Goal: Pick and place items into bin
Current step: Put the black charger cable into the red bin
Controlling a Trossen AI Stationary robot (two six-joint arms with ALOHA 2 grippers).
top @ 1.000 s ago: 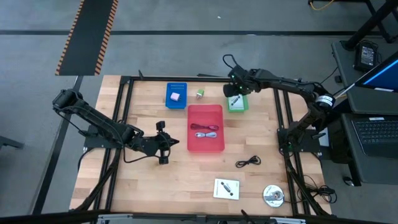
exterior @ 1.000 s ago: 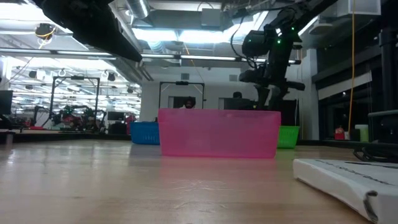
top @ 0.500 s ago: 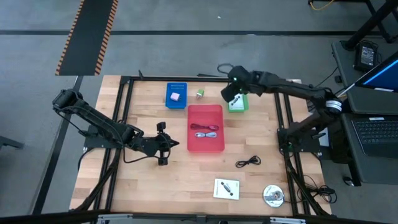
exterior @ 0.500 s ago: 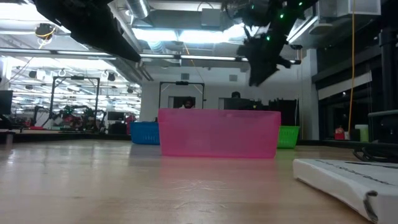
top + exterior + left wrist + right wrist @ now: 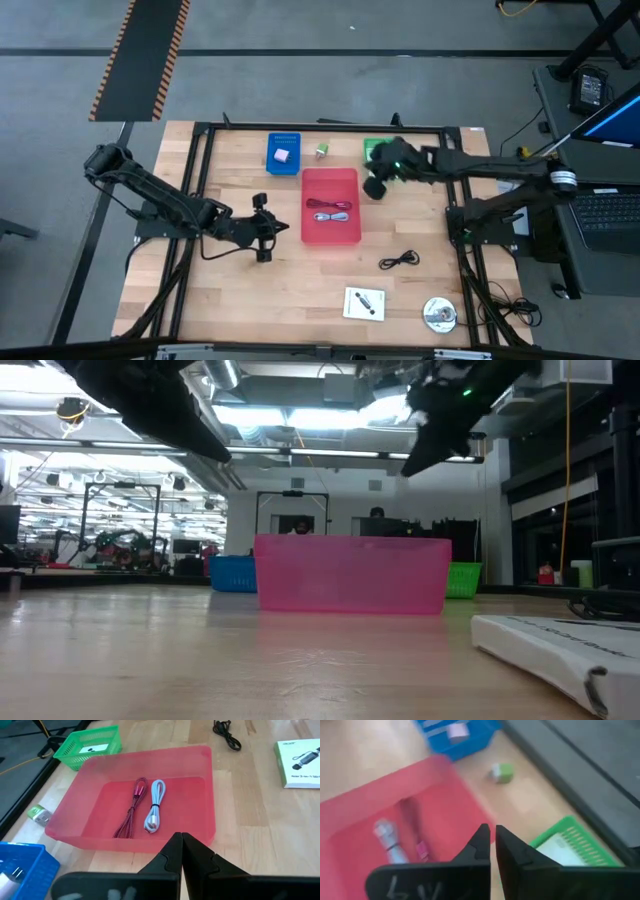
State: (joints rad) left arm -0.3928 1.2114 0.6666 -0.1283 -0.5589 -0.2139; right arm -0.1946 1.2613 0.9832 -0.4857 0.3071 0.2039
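The red bin (image 5: 330,205) stands mid-table and holds a reddish coiled cable (image 5: 131,812) and a pale one (image 5: 154,812). On the table lie a black cable (image 5: 399,260), a white card with a black part (image 5: 364,302), a silver disc (image 5: 439,314) and a white-green packet (image 5: 322,151). A pink block (image 5: 283,156) rests in the blue tray (image 5: 284,143). My right gripper (image 5: 373,188) hangs shut and empty high above the bin's right wall (image 5: 492,837). My left gripper (image 5: 262,240) waits shut, left of the bin (image 5: 181,836).
A green tray (image 5: 372,148) with a white card inside (image 5: 95,749) stands at the far edge, right of the bin, partly under my right arm. A black frame (image 5: 200,180) runs round the table. Bare wood lies near the front left.
My right gripper has left the spot over the green tray, gone up, and swung toward the table's near edge to above the red bin's right wall. The items on the table have kept their places.
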